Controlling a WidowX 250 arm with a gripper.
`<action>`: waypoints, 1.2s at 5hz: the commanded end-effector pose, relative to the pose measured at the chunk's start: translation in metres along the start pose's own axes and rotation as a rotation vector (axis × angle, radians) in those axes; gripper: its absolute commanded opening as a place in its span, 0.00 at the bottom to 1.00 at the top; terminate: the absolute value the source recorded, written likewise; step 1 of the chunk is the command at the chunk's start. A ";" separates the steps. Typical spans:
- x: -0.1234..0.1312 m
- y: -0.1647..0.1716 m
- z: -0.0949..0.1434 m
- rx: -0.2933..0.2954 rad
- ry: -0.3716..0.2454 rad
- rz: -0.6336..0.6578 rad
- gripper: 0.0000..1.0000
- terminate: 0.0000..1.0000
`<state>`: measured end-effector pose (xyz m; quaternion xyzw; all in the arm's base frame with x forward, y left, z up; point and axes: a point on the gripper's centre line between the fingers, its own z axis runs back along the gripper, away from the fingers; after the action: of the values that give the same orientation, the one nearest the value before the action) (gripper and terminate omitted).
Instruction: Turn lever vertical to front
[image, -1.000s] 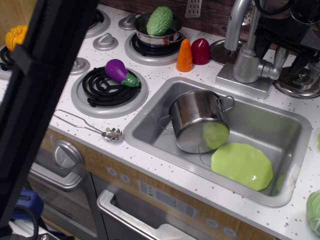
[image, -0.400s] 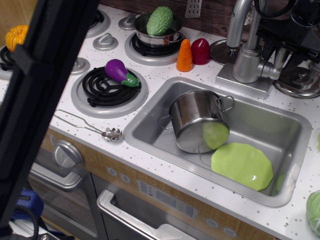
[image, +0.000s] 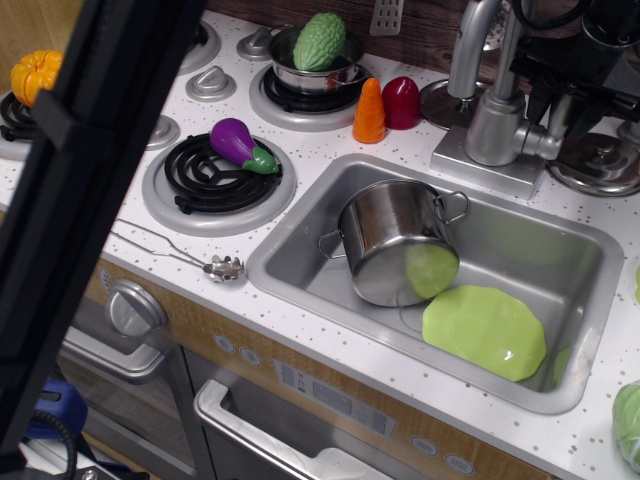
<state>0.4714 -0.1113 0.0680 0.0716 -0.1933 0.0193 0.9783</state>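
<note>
The lever (image: 540, 141) is a short silver-grey rod rising steeply from the end of the level stub on the faucet's right side. The curved spout (image: 468, 45) rises at the back. My black gripper (image: 572, 108) hangs at the top right, with its fingers on either side of the lever. Its fingers (image: 556, 108) look spread and hold nothing. I cannot tell whether a finger touches the lever. Part of the gripper is cut off by the frame's top edge.
The sink (image: 575, 235) holds a tipped steel pot (image: 395, 240) and a green plate (image: 485, 330). An orange carrot (image: 369, 112) and a red piece (image: 401, 102) stand left of the faucet. A metal lid (image: 598, 162) lies right of it. A black bar (image: 90, 170) blocks the left.
The gripper has stayed in place, with its fingers still beside the lever. The lever has not turned.
</note>
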 end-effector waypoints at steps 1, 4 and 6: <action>-0.002 -0.005 0.033 -0.041 -0.029 0.113 0.00 0.00; -0.034 -0.010 0.021 -0.114 0.075 0.217 0.00 0.00; -0.049 -0.014 0.007 -0.153 0.113 0.251 0.00 0.00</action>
<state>0.4204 -0.1217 0.0229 -0.0163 -0.1203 0.1340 0.9835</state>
